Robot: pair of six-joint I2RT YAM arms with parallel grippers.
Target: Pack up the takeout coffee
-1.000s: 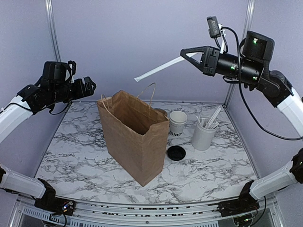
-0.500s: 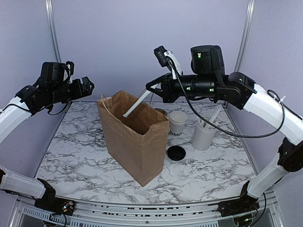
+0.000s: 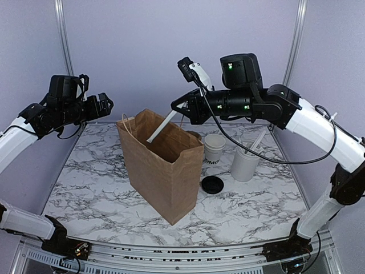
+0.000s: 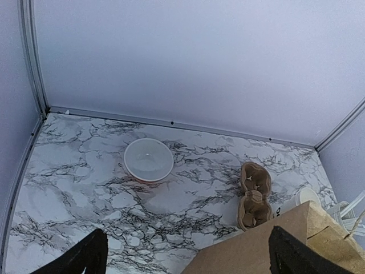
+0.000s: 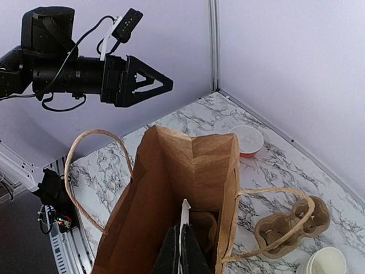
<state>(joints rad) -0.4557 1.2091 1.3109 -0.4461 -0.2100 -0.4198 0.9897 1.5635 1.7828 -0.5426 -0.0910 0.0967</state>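
A white paper cup (image 3: pixel 214 149) with black lettering low on its side stands just right of the open brown paper bag (image 3: pixel 162 171). Its black lid (image 3: pixel 212 184) lies on the table in front of it. My right gripper (image 3: pixel 175 108) hovers above the bag's back edge, shut on a long white stick (image 3: pixel 160 128) whose tip slants down into the bag mouth. In the right wrist view the gripper (image 5: pixel 182 245) and stick (image 5: pixel 185 212) sit over the bag's opening (image 5: pixel 171 188). My left gripper (image 3: pixel 106 105) is open and empty, high at the back left.
A taller white cylinder of white utensils (image 3: pixel 246 161) stands right of the cup. Behind the bag lie a brown cardboard cup carrier (image 4: pixel 255 195) and a shallow round lidded bowl (image 4: pixel 148 160). A brown cardboard piece (image 5: pixel 208 228) sits inside the bag. Purple walls enclose the table.
My right arm has swung left from the back right corner, carrying the white stick to the bag; its tip now dips into the bag mouth. The left arm has not moved.
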